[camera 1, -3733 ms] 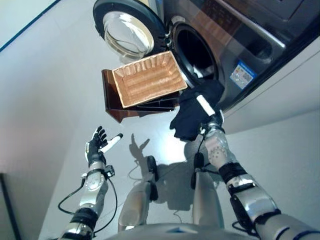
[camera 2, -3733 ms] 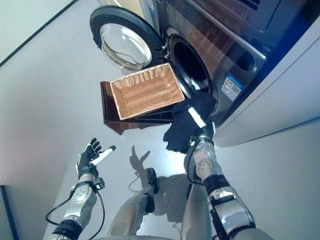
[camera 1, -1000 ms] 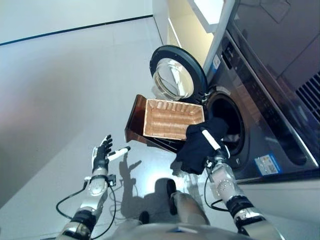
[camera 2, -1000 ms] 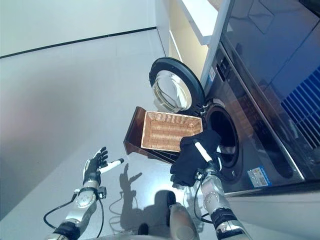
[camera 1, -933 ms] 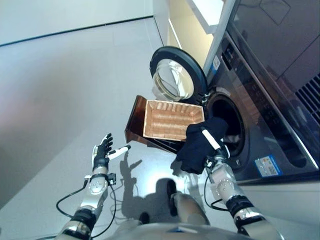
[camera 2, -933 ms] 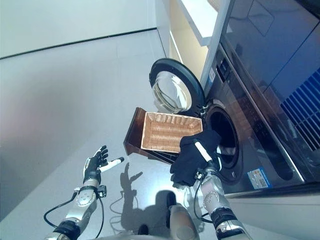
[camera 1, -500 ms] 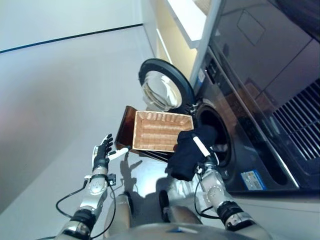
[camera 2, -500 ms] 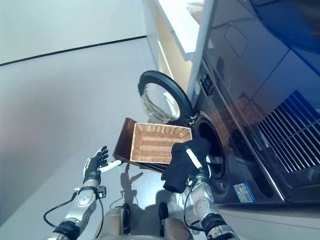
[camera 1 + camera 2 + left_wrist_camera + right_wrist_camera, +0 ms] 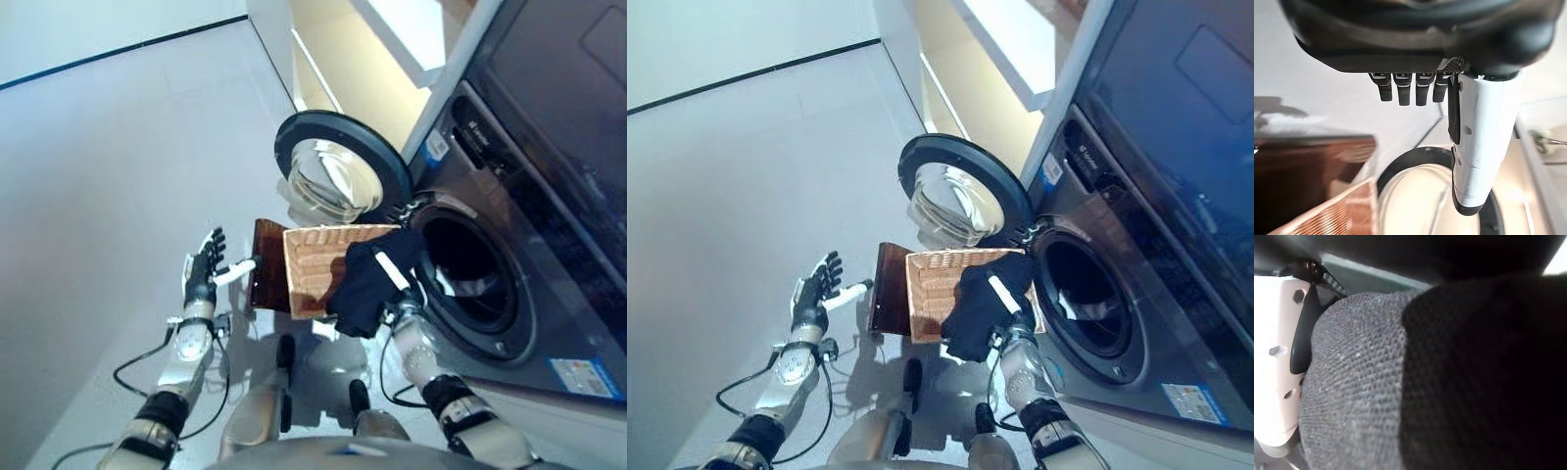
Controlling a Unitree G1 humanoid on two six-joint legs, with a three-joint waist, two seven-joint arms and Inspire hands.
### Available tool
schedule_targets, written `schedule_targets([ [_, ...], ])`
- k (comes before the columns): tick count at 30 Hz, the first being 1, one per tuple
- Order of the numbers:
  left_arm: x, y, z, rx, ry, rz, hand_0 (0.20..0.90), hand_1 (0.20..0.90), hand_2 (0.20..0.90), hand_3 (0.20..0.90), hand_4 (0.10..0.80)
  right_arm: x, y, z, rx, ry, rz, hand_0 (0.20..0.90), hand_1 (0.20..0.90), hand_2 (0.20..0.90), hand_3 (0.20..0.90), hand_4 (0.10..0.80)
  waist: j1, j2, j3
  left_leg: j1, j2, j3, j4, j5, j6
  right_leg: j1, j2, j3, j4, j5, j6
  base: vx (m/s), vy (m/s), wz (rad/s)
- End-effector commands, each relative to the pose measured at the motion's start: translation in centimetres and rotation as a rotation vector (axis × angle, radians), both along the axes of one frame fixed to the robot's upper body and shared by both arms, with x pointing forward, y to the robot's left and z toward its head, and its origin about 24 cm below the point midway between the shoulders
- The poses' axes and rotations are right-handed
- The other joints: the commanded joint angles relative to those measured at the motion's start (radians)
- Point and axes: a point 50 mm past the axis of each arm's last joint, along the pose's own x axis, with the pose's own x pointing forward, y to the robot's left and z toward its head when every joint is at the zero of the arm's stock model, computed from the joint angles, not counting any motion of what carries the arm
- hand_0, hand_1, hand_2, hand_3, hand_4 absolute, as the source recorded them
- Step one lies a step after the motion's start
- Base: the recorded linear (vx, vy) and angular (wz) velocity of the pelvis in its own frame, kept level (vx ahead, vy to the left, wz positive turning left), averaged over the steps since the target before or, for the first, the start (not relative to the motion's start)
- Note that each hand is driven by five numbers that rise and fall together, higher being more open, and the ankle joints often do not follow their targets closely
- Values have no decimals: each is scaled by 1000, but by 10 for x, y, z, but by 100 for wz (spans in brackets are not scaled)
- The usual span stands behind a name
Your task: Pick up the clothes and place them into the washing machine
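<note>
Meanwhile, a dark garment [image 9: 364, 284] is apparently clutched by the right hand [image 9: 396, 281] before the washing machine [image 9: 490, 294]; left hand [image 9: 201, 274] fingers [image 9: 1406, 89] are held straight.

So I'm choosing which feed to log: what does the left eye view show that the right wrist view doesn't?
Only the left eye view: the washing machine with its door open, the wicker basket, and the open left hand. Only the right wrist view: the cloth's knit weave, close up. Both: the dark garment held in the right hand.
</note>
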Motion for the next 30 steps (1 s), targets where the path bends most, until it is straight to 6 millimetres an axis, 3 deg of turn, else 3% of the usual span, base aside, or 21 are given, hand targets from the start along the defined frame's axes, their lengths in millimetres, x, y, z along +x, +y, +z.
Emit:
schedule_targets([
  [1, 6, 9, 36, -34, -201, 10, 900, 900, 900, 900, 800, 30, -3, 41, -43, -173, 1, 200, 200, 200, 200, 300, 8, -46, -29, -112, 76, 13, 142, -101, -157, 11, -79, -264, -187, 169, -22, 7, 37, -111],
  [2, 6, 10, 36, -34, -201, 10, 900, 900, 900, 900, 800, 30, -3, 40, -42, -173, 1, 200, 200, 200, 200, 300, 7, -46, -28, -110, 77, 12, 143, -103, -158, 17, -78, -266, -196, 173, -22, 67, -10, -61],
  [3, 4, 10, 35, -32, -201, 6, 900, 900, 900, 900, 800, 33, -6, 44, -46, -177, -15, 200, 200, 200, 200, 300, 3, -56, -24, -103, 75, 22, 151, -114, -153, 26, -70, -155, -229, 196, -15, 52, 5, -24],
  [4, 3, 9, 34, -42, -198, 5, 900, 900, 900, 900, 800, 35, -7, 45, -36, -176, -32, 200, 200, 200, 200, 300, 6, -59, -29, -106, 66, 23, 148, -115, -149, 28, -72, -146, -241, 207, -16, 61, 23, -21],
  [5, 2, 7, 32, -52, -191, 2, 900, 900, 900, 900, 800, 36, -8, 43, -24, -159, -49, 200, 200, 200, 200, 300, 14, -59, -32, -97, 65, 29, 143, -125, -149, 37, -80, -175, -245, 214, -13, 21, 21, -10],
  [8, 4, 0, 34, -51, -198, -44, 900, 900, 900, 900, 800, 39, -19, 45, 20, -156, -127, 200, 200, 200, 200, 300, 3, -39, -32, -113, 46, -7, 138, -122, -148, 31, -66, -129, -260, 205, -20, 22, -20, -2],
  [11, 8, -7, 40, -62, -222, -71, 900, 900, 900, 900, 800, 39, -24, 46, 73, -157, -185, 200, 200, 200, 200, 300, 4, -19, -35, -141, 33, -29, 135, -111, -145, 1, -69, -140, -229, 188, -27, -9, -23, 27],
  [15, 15, -10, 61, -72, -318, -74, 900, 900, 900, 900, 800, 47, -22, 64, 101, -231, -202, 200, 200, 200, 200, 300, 5, 4, 1, -191, 18, -40, 168, -118, -143, -46, -84, -158, -209, 193, -26, -44, -15, 16],
  [18, 15, -10, 64, -79, -334, -72, 900, 900, 900, 900, 800, 49, -22, 68, 101, -250, -204, 200, 200, 200, 200, 300, 5, 6, 8, -204, 18, -37, 177, -121, -144, -55, -85, -167, -205, 193, -25, -31, -16, 2],
  [19, 14, -7, 80, -114, -420, -39, 900, 900, 900, 900, 800, 56, -24, 87, 114, -325, -224, 200, 200, 200, 200, 300, 7, 9, 32, -241, 23, -25, 192, -124, -147, -93, -87, -172, -187, 190, -25, -46, -17, 4],
  [26, 11, -6, 127, -205, -676, 29, 900, 900, 900, 900, 800, 66, -40, 139, 151, -539, -327, 200, 200, 200, 200, 300, -12, 33, 91, -386, 30, 9, 256, -143, -182, -223, -102, -202, -127, 172, -24, -40, -17, 2],
  [30, 6, -4, 136, -219, -733, 49, 900, 900, 900, 900, 800, 74, -51, 171, 175, -644, -390, 200, 200, 200, 200, 300, -6, 38, 99, -477, 41, 9, 303, -157, -184, -318, -99, -185, -86, 162, -31, -2, 0, 1],
])
